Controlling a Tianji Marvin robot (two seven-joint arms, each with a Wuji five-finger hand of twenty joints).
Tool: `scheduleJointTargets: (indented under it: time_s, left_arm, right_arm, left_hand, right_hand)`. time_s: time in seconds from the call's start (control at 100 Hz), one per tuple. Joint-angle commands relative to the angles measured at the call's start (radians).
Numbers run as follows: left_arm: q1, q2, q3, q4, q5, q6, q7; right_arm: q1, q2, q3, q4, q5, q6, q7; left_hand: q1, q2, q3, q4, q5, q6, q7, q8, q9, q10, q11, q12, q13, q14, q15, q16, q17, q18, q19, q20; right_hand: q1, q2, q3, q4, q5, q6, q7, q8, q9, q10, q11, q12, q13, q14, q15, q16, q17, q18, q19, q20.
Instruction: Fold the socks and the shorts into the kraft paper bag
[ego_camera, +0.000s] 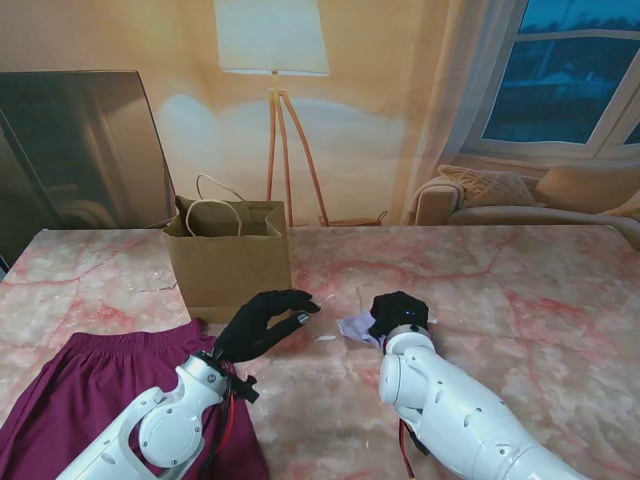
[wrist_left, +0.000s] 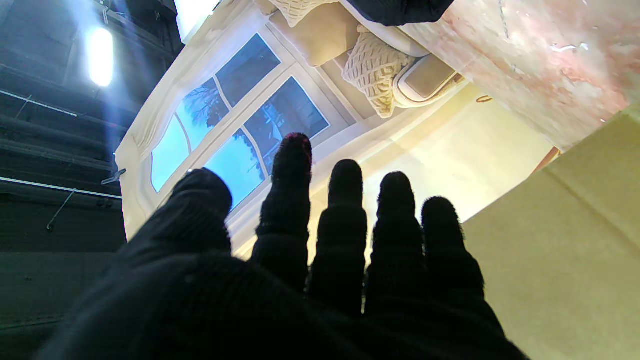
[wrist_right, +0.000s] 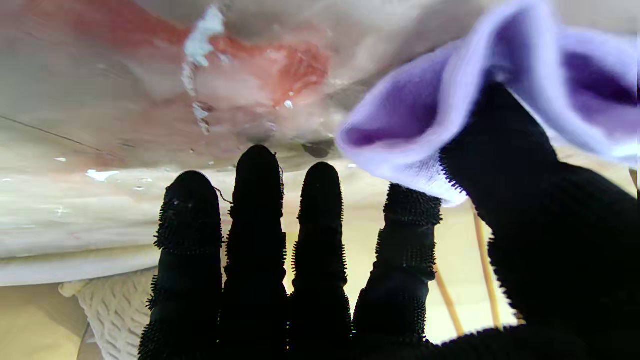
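Centrally on the table (ego_camera: 520, 290), a lilac sock (ego_camera: 355, 326) lay just right of the kraft paper bag (ego_camera: 228, 262), the right robot hand (ego_camera: 397, 312) closing on it. Nearer the bag, the left robot hand (ego_camera: 262, 325) hovered with fingers spread, holding nothing.

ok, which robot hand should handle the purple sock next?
Right. The right robot hand is already at the purple sock, thumb and index closing on its edge in the right wrist view. The left robot hand is open and holds nothing, in front of the kraft paper bag, well placed to steady it.
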Motion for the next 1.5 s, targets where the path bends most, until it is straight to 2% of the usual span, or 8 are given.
scheduleJointTargets:
  time_s: [0.0,0.18,0.37,0.58,0.68,0.88,1.2,1.49]
  left_arm:
    - [0.007,0.0,-0.004,-0.008,-0.002,0.003,-0.001]
    - [0.011,0.001,-0.008,-0.01,-0.003,0.007,-0.004]
    - [0.012,0.002,-0.006,-0.012,-0.005,0.011,-0.007]
    - [-0.004,0.001,0.008,-0.004,-0.014,0.024,-0.017]
    - [-0.022,0.0,0.024,0.009,-0.02,0.036,-0.021]
    - [-0.084,-0.004,0.078,0.058,-0.018,0.063,-0.029]
    - [-0.209,-0.034,0.197,0.175,-0.031,0.099,0.002]
    - [-0.31,-0.078,0.313,0.299,-0.123,0.035,0.001]
  right_arm:
    - [-0.016,-0.012,0.007,0.002,0.007,-0.019,0.007]
    - [-0.038,-0.02,0.049,-0.007,0.042,-0.083,-0.033]
    - [-0.074,-0.022,0.105,-0.038,0.042,-0.153,-0.109]
    - [-0.16,0.018,0.2,-0.184,-0.028,-0.203,-0.111]
    - [-0.216,0.04,0.256,-0.268,-0.071,-0.23,-0.098]
    - [-0.339,0.075,0.366,-0.43,-0.16,-0.29,-0.078]
    - [-0.51,0.1,0.5,-0.624,-0.231,-0.388,-0.06]
    - [-0.574,0.099,0.543,-0.679,-0.249,-0.426,-0.099]
  left_hand:
    - [-0.008,0.01,-0.012,0.044,0.018,-0.022,0.01,0.019,-0.007,-0.008,0.003,-0.014,-0.009,-0.036,-0.007,-0.007,-0.005,-0.005,-0.011,-0.004]
    - [-0.009,0.011,-0.013,0.044,0.019,-0.023,0.01,0.019,-0.008,-0.006,0.003,-0.014,-0.01,-0.036,-0.007,-0.007,-0.006,-0.004,-0.012,-0.004]
    - [-0.01,0.011,-0.015,0.044,0.008,-0.019,0.004,0.017,-0.011,-0.003,0.001,-0.014,-0.011,-0.032,-0.008,-0.007,-0.003,-0.005,-0.011,-0.004]
    - [-0.02,-0.025,-0.013,0.05,-0.057,0.017,-0.04,0.0,-0.029,0.014,-0.004,-0.012,-0.022,-0.019,-0.009,-0.006,0.001,-0.006,-0.006,-0.001]
    - [-0.076,-0.079,0.081,0.046,-0.098,0.038,-0.076,-0.009,-0.041,0.017,-0.01,-0.007,-0.03,-0.017,-0.013,-0.005,-0.001,-0.008,-0.006,-0.002]
    - [-0.161,-0.208,0.242,0.035,-0.183,0.102,-0.144,-0.045,-0.083,0.031,-0.015,-0.004,-0.058,-0.009,-0.017,-0.002,-0.009,-0.008,-0.015,-0.005]
    - [-0.197,-0.451,0.29,-0.047,-0.319,0.197,-0.237,-0.105,-0.247,0.062,-0.038,-0.019,-0.195,0.001,-0.053,-0.019,-0.083,-0.002,-0.094,-0.041]
    - [-0.303,-0.568,0.454,-0.103,-0.282,0.199,-0.222,-0.106,-0.215,0.068,-0.015,-0.014,-0.167,0.011,-0.034,-0.012,-0.069,0.014,-0.075,-0.031]
  right_hand:
    - [0.049,-0.047,0.028,-0.026,0.053,-0.056,0.072,0.074,0.06,0.019,-0.036,-0.071,0.074,0.017,-0.168,-0.149,0.059,0.006,-0.002,-0.009]
    - [0.102,-0.102,0.062,-0.018,0.128,-0.064,0.103,0.142,0.335,0.017,-0.033,-0.19,0.365,0.013,-0.167,-0.213,0.296,0.009,0.08,-0.089]
    - [0.133,-0.216,0.081,-0.039,0.182,-0.072,0.086,0.075,0.549,-0.024,0.045,-0.217,0.507,-0.016,0.052,-0.151,0.477,-0.009,0.23,-0.154]
    - [0.147,-0.134,0.062,-0.017,0.191,-0.034,0.083,-0.338,0.59,0.017,-0.015,-0.191,0.502,0.004,0.068,-0.153,0.437,-0.017,0.209,-0.15]
    - [0.148,-0.104,0.056,-0.009,0.216,-0.002,0.079,-0.41,0.604,0.031,-0.024,-0.181,0.502,0.013,0.079,-0.141,0.433,-0.011,0.207,-0.145]
    - [0.15,-0.103,0.059,-0.008,0.221,0.013,0.087,-0.417,0.61,0.037,-0.026,-0.171,0.502,0.02,0.093,-0.133,0.431,-0.002,0.21,-0.141]
    - [0.152,-0.107,0.064,-0.008,0.224,0.022,0.086,-0.409,0.612,0.043,-0.029,-0.157,0.5,0.025,0.102,-0.126,0.431,0.002,0.214,-0.137]
    - [0.152,-0.103,0.064,-0.008,0.223,0.019,0.082,-0.402,0.61,0.042,-0.034,-0.15,0.5,0.026,0.1,-0.125,0.431,0.002,0.214,-0.135]
